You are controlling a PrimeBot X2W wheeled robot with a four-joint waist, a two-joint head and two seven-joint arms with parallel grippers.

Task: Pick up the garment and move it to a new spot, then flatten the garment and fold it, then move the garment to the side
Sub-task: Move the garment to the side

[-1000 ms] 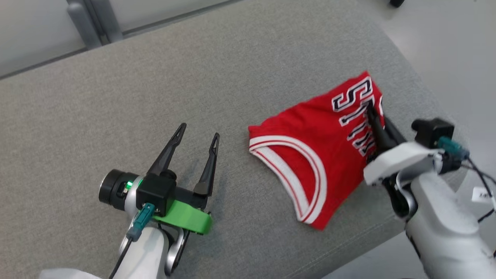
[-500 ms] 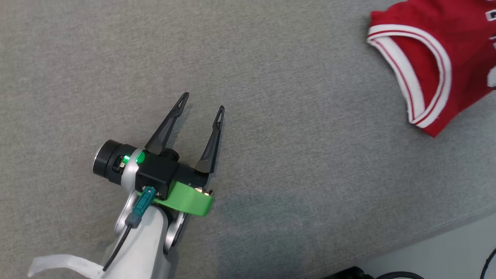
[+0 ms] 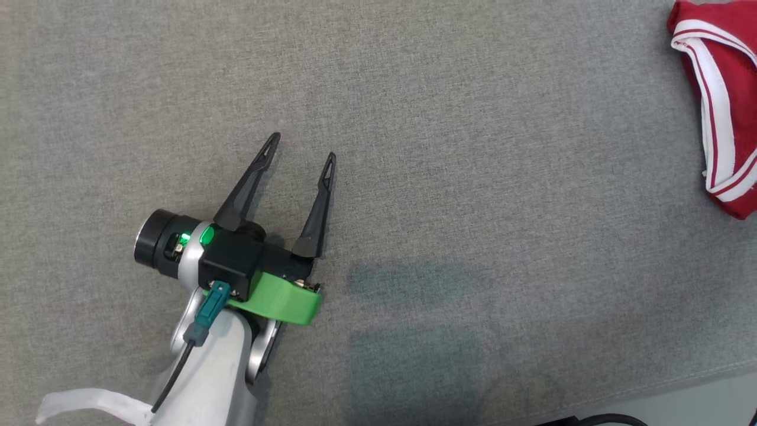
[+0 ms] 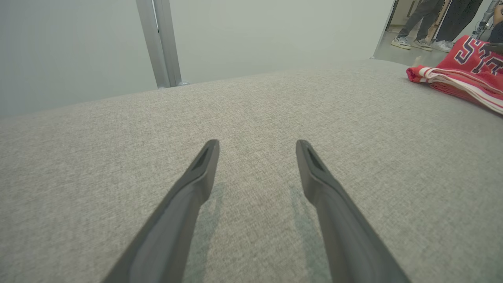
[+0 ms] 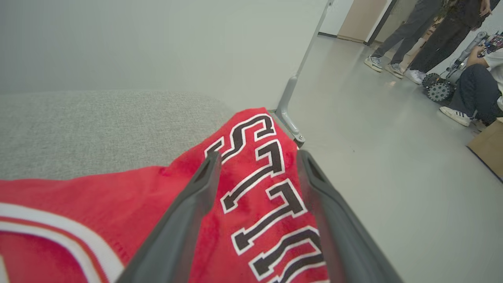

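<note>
1. The biggest risk was the garment [image 5: 118,196] going off the grey cushion [image 3: 473,177]. It lay folded at the cushion's right edge with the bare floor [image 5: 373,165] just beyond, so any drag or nudge outward could have tipped it over the side.
2. Next, the right gripper [image 5: 257,157] could have undone the fold. Its fingers stood apart, one on either side of the lettering, and clamped on nothing. Whether they touched the cloth could not be told, but a tip snagging the fabric on the way up would probably have lifted a layer.
3. A smaller risk was the left gripper [image 3: 302,147]. Its fingers were spread wide and empty, low over bare cushion and well apart from the garment. A downward move might have dug its tips into the upholstery.
4. Least, people's legs [image 5: 397,35] stood on the floor beyond, well clear. They would have mattered only if the robot rolled that way.
</note>
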